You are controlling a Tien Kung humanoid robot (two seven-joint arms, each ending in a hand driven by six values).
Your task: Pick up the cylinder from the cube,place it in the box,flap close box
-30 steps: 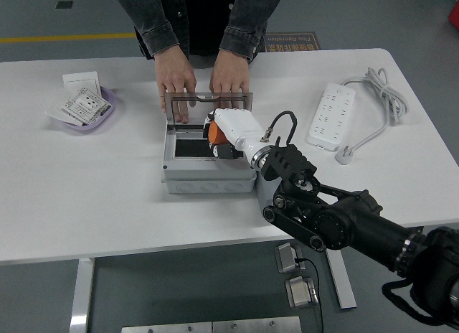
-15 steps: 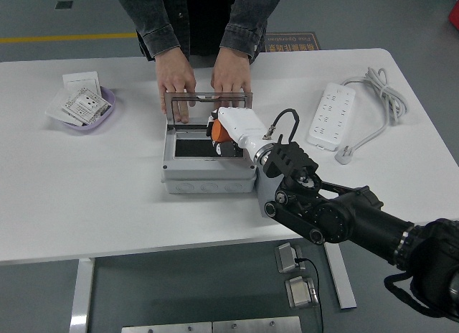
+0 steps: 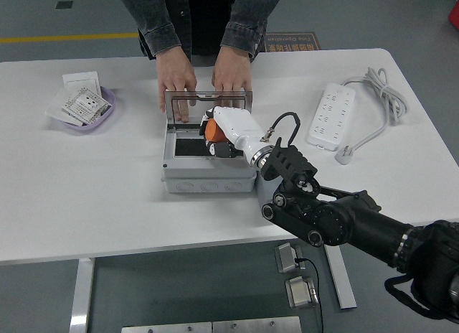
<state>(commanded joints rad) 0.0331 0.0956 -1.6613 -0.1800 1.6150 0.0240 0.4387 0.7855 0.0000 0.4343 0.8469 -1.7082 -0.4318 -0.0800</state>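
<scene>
A grey box (image 3: 208, 176) stands in the middle of the table with its clear flap lid (image 3: 208, 103) upright at the back. My right hand (image 3: 221, 135), white with black fingers, reaches over the box's open top and is shut on an orange cylinder (image 3: 213, 130), held above the box's dark inside. A person's two hands (image 3: 204, 78) rest behind the lid and hold it up. The grey cube shows partly at the box's right side, under my right wrist. My left arm is out of view.
A purple dish (image 3: 100, 114) with white cards sits at the far left. A white power strip (image 3: 332, 115) with its coiled cable (image 3: 380, 96) lies at the right. The table's near edge runs below my forearm.
My right hand has moved only slightly left with the orange cylinder, still over the box opening. The person's hands have stayed put.
</scene>
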